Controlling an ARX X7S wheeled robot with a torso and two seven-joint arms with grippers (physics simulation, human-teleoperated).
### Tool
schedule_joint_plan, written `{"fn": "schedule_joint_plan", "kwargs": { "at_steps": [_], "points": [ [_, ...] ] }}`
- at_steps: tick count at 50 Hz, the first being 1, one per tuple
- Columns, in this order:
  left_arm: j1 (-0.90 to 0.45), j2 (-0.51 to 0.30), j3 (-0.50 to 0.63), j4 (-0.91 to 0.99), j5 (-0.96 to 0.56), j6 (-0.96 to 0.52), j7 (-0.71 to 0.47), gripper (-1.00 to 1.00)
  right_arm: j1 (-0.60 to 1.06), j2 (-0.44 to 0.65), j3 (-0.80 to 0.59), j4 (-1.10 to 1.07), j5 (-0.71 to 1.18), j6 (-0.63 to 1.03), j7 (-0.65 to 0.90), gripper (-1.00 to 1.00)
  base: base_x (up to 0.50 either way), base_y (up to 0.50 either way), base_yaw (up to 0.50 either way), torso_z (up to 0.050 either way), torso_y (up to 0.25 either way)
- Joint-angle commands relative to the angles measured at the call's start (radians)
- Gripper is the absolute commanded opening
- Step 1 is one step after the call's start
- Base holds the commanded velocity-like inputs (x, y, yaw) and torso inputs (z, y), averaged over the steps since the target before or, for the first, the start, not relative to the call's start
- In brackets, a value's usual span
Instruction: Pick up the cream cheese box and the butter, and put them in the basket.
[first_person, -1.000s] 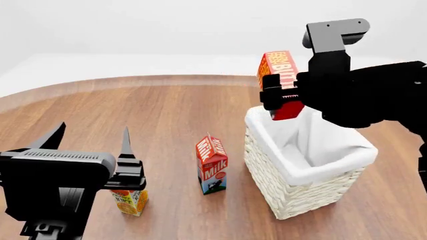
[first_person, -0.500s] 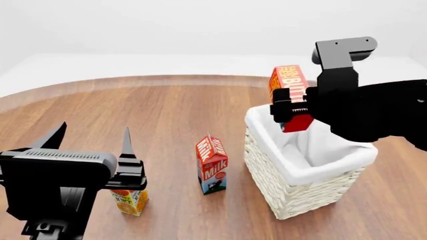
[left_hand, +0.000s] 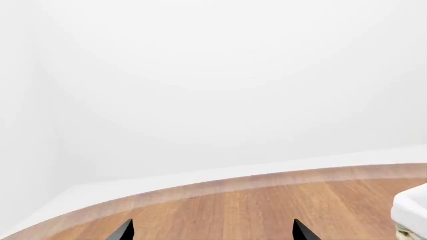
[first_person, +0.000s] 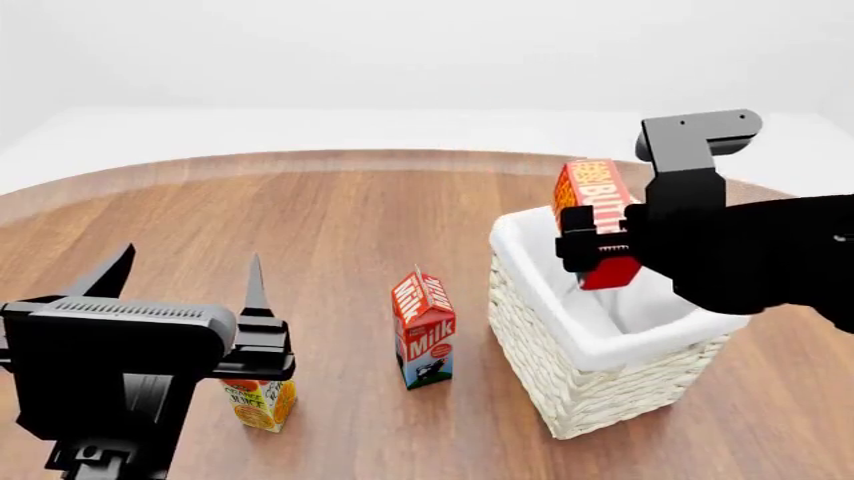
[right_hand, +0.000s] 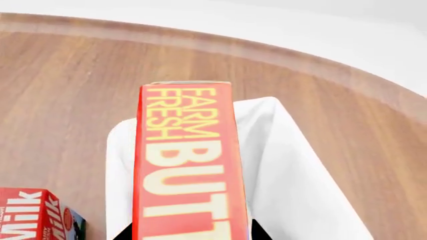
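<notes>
My right gripper (first_person: 597, 243) is shut on the butter (first_person: 597, 212), a red-orange box with yellow "BUTTER" lettering, held upright over the open top of the basket (first_person: 627, 340). In the right wrist view the butter (right_hand: 188, 165) fills the middle, with the basket's white liner (right_hand: 287, 185) below it. The basket is white wicker with a cloth liner and stands at the right of the table. My left gripper (first_person: 180, 285) is open and empty at the near left, its fingertips (left_hand: 124, 231) over bare wood. The cream cheese box is not in view.
A red-and-white milk carton (first_person: 423, 330) stands just left of the basket; it also shows in the right wrist view (right_hand: 37, 215). An orange juice carton (first_person: 263, 400) stands under my left gripper. The round wooden table (first_person: 334, 220) curves away at the back.
My right gripper has carried the butter to the right and downward, from above the basket's back-left rim to over its opening. The left arm has not moved.
</notes>
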Motion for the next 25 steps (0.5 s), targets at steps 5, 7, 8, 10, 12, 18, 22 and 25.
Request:
{"fn": "schedule_joint_plan", "kwargs": {
  "at_steps": [5,7,8,10,12,18,22,25],
  "points": [
    [-0.002,0.001,0.006,-0.001,0.002,0.002,0.0,1.0,-0.017,0.007,-0.001,0.031,-0.08,-0.018,-0.037,-1.0,0.0,0.0,0.0,0.0,0.002],
    [-0.002,-0.001,0.005,-0.002,0.001,0.003,0.0,1.0,-0.017,0.005,-0.004,0.038,-0.087,-0.02,-0.041,-1.0,0.0,0.0,0.0,0.0,0.0],
    [-0.004,-0.001,0.004,-0.001,-0.003,0.002,-0.001,1.0,-0.016,0.004,-0.005,0.044,-0.089,-0.02,-0.042,-1.0,0.0,0.0,0.0,0.0,0.0],
    [-0.002,-0.001,0.006,-0.002,0.001,0.004,0.0,1.0,-0.017,0.003,-0.008,0.049,-0.094,-0.021,-0.044,-1.0,0.0,0.0,0.0,0.0,0.005],
    [-0.003,-0.003,0.005,-0.002,-0.002,0.004,-0.001,1.0,-0.015,0.002,-0.011,0.056,-0.101,-0.023,-0.046,-1.0,0.0,0.0,0.0,0.0,0.0],
    [-0.004,-0.003,0.007,0.0,-0.002,0.004,-0.003,1.0,-0.017,-0.004,-0.019,0.082,-0.118,-0.031,-0.058,-1.0,0.0,0.0,0.0,0.002,0.002],
    [-0.003,-0.005,0.006,-0.001,-0.002,0.006,-0.003,1.0,-0.019,-0.004,-0.022,0.089,-0.122,-0.032,-0.06,-1.0,0.0,0.0,0.0,0.0,0.0],
    [-0.007,-0.003,0.009,-0.001,-0.004,0.003,-0.005,1.0,-0.022,-0.003,-0.024,0.094,-0.127,-0.035,-0.063,-1.0,0.0,0.0,0.0,0.0,0.003]
  ]
}}
